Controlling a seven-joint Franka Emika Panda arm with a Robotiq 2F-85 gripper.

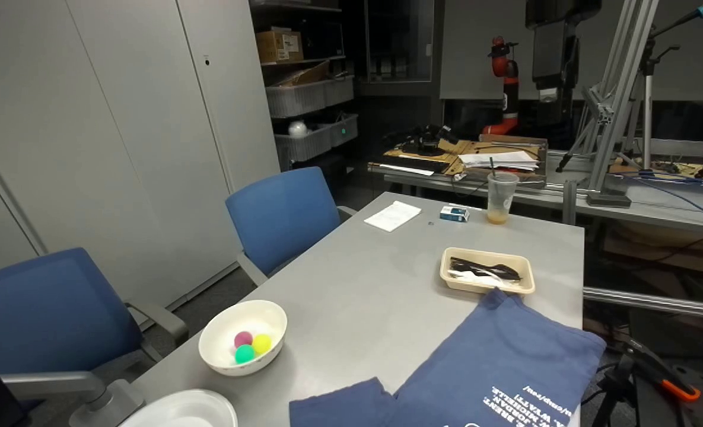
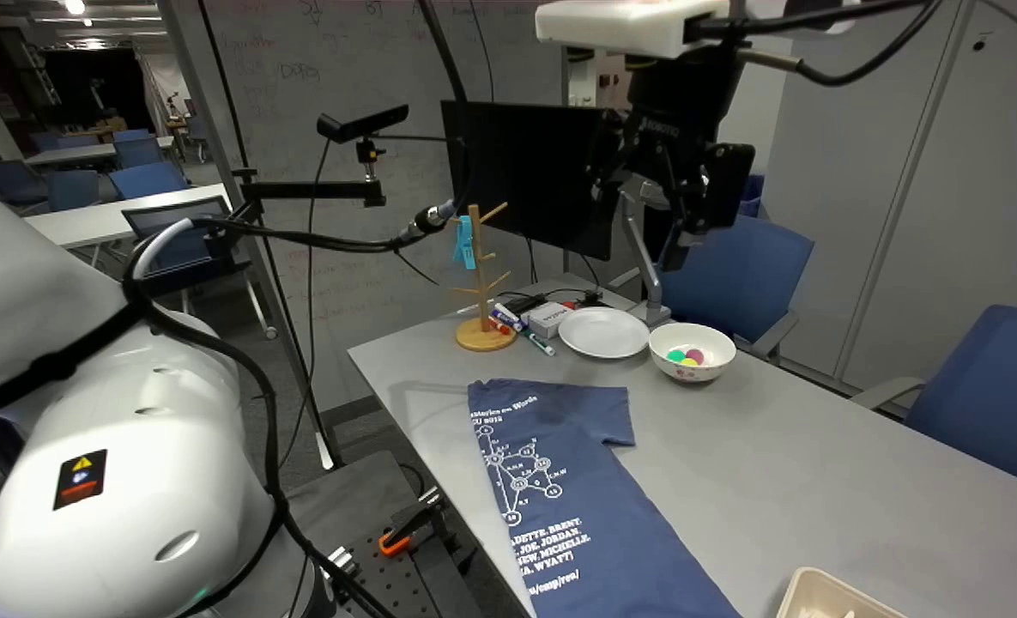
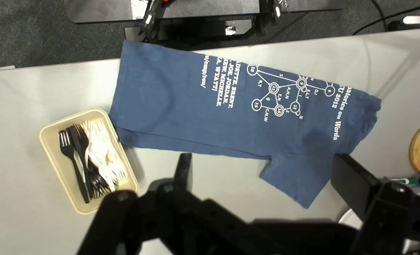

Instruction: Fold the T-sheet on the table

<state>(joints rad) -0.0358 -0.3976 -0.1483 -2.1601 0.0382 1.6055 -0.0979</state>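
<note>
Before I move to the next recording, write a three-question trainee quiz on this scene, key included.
1. How many balls lie in the white bowl?
2. True or false: the pincer stands open, apart from the navy printed T-shirt.
3. What holds the black and white forks? a) a round plate; b) a beige tray; c) a clear cup.
Key: 1. three; 2. true; 3. b.

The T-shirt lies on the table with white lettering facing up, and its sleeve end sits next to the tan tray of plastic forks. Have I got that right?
Not quite: in the wrist view, the bottom hem of the T-shirt sits next to the tan tray; the sleeve is near the opposite end. The rest holds: it lies on the table, white lettering facing up.
</note>
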